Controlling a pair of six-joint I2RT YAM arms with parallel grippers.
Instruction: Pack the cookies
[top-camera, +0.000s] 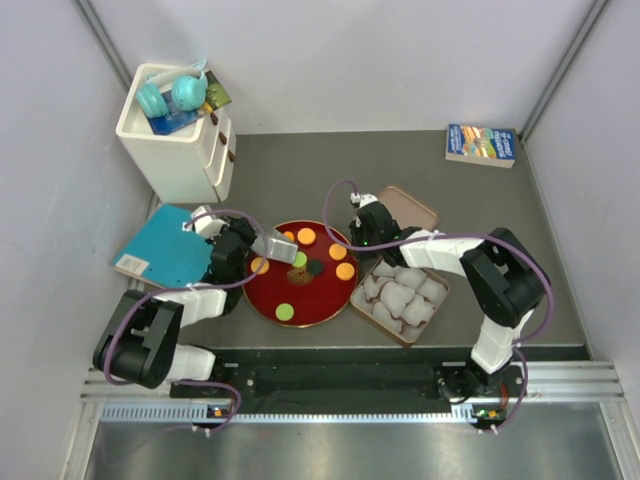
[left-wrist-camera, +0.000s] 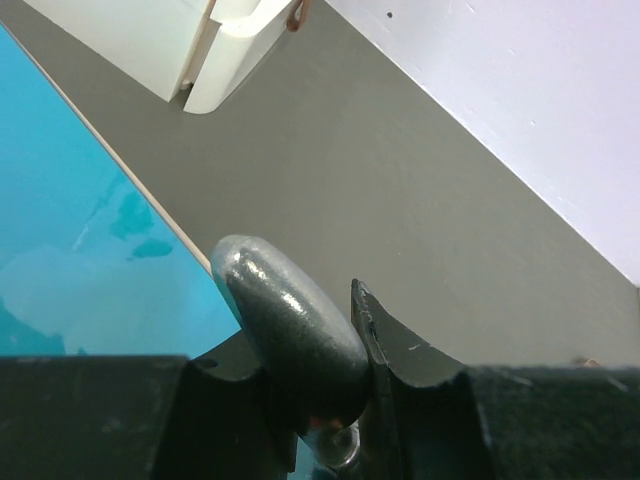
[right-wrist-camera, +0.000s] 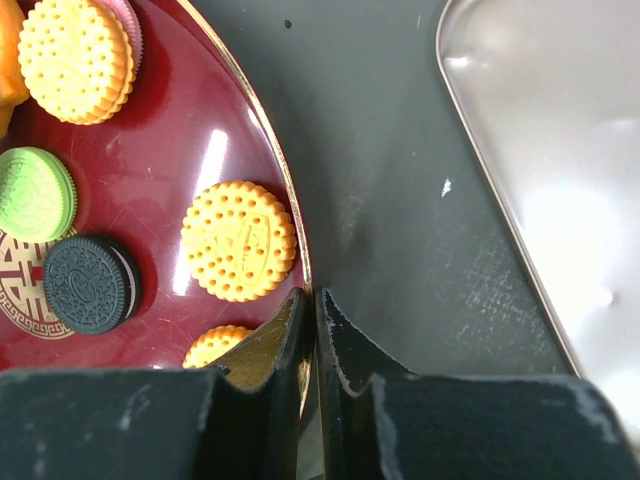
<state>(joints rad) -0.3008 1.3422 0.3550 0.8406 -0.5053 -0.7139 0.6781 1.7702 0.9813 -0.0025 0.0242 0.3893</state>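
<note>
Right wrist: cookies (right-wrist-camera: 238, 241) lie beside right pincer (right-wrist-camera: 312, 320) pinching plate (right-wrist-camera: 170, 110) rim.

Teal book (top-camera: 165, 245), dark-red plate (top-camera: 322, 298), grey metal tool (left-wrist-camera: 290, 320), white drawer unit (top-camera: 180, 150)

Lab: white-walled enclosure (top-camera: 350, 60), mounting rail (top-camera: 350, 385).

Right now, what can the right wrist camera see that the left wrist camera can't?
Only right wrist: the dark-red plate, orange cookies, a green cookie, a black cookie, a silver tray, and the right gripper pinching the plate's rim. Only left wrist: a teal book, a white drawer box, and the left gripper holding a grey metal tool. Both: the dark grey table.
</note>
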